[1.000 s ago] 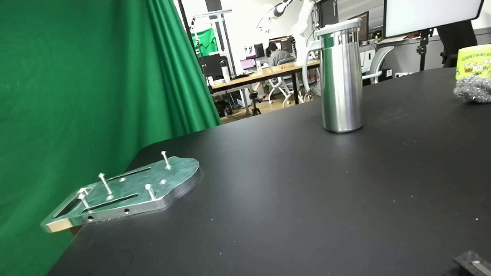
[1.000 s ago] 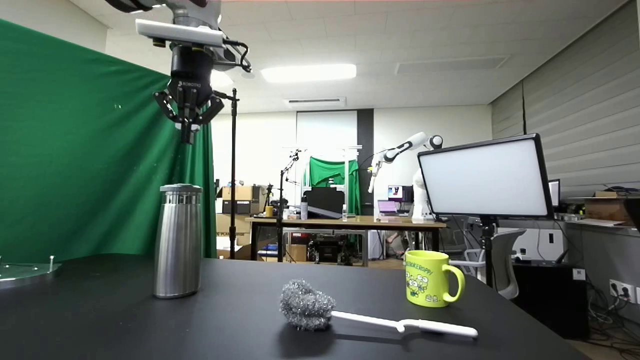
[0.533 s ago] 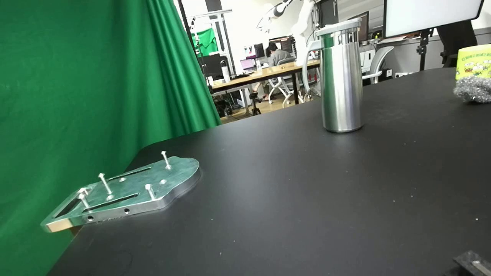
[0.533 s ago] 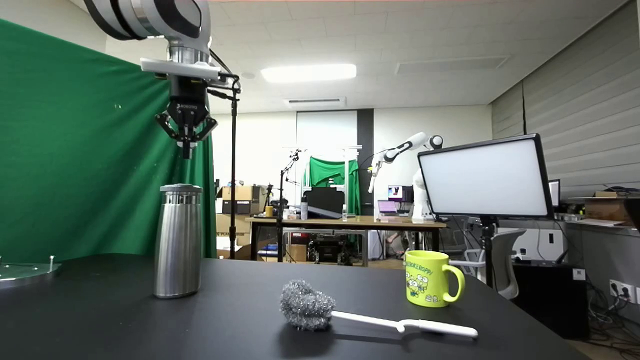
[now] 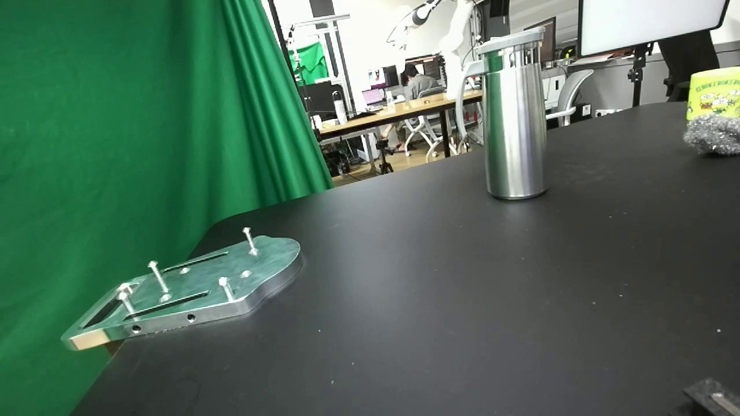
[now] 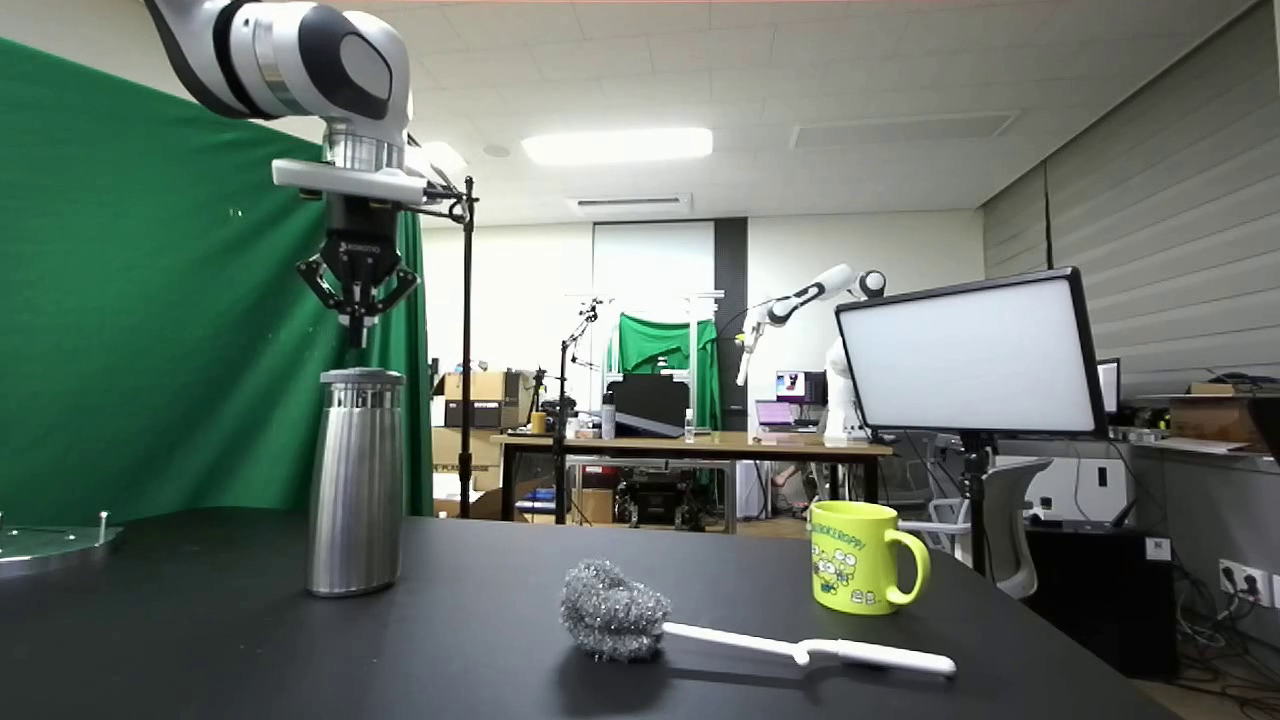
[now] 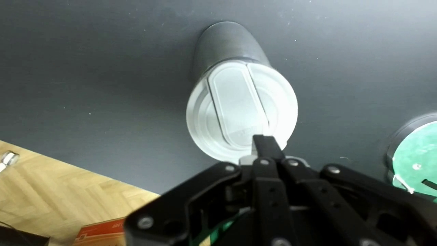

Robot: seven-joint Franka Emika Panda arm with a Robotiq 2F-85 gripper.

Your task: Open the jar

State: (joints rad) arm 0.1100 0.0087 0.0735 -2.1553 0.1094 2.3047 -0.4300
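The jar (image 5: 516,133) is a tall shiny silver cylinder standing upright on the black table; it also shows in an exterior view (image 6: 355,490). Its pale grey lid (image 6: 362,376) is on top. In the wrist view I see the round lid (image 7: 237,106) from above, with a raised oblong panel across it. My gripper (image 6: 357,336) points down just above the lid. In the wrist view the gripper (image 7: 265,139) has its fingers together with nothing between them, and they overlap the lid's lower edge. Contact with the lid cannot be told.
A green-tinted plate with pegs (image 5: 196,283) lies at the table's edge and shows at right in the wrist view (image 7: 418,153). A silver scrubber with a white handle (image 6: 612,610) and a yellow-green mug (image 6: 855,560) stand farther off. The table's edge (image 7: 80,174) crosses the lower left.
My gripper has come down from high above the jar to just over its lid, drifting slightly left in an exterior view. It stays shut. The jar has not moved.
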